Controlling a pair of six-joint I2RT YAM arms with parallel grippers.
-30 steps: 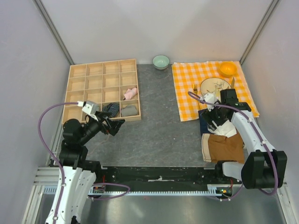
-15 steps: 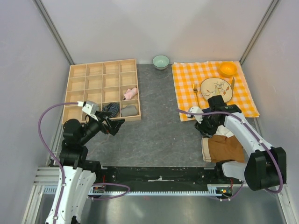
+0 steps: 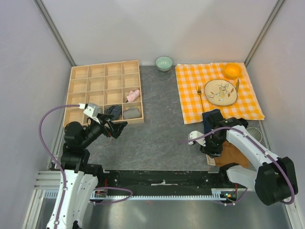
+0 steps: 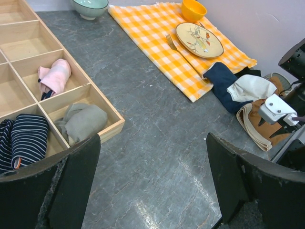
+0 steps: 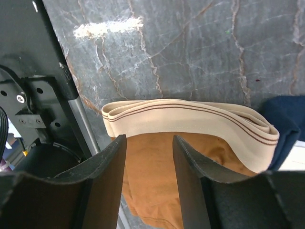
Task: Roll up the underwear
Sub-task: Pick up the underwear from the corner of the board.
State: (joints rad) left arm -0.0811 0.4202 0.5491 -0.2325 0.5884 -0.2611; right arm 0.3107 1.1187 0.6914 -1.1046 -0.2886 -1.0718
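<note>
The rust-brown underwear (image 3: 234, 153) lies flat at the near right of the table, its tan band (image 5: 190, 119) toward the table's middle. My right gripper (image 3: 212, 144) hangs just above it, pointing down. In the right wrist view the jaws (image 5: 148, 141) stand open over the brown cloth (image 5: 157, 181) just behind the band, holding nothing. The cream-white underwear (image 4: 252, 87) lies bunched on a navy cloth (image 4: 221, 78); my right arm hides it in the top view. My left gripper (image 3: 116, 128) is open and empty near the tray's front corner, with bare table between its jaws (image 4: 152, 186).
A wooden compartment tray (image 3: 78, 81) at the back left holds a pink roll (image 3: 133, 95), a grey roll (image 3: 132, 112) and a striped sock bundle (image 3: 112, 112). The orange-checked cloth (image 3: 190, 90) carries a plate (image 3: 220, 92), fork and orange bowl (image 3: 232, 70). A green bowl (image 3: 164, 63) stands behind.
My right gripper has moved from over the cream garment toward the near edge, and now sits over the brown underwear. The left arm has not moved.
</note>
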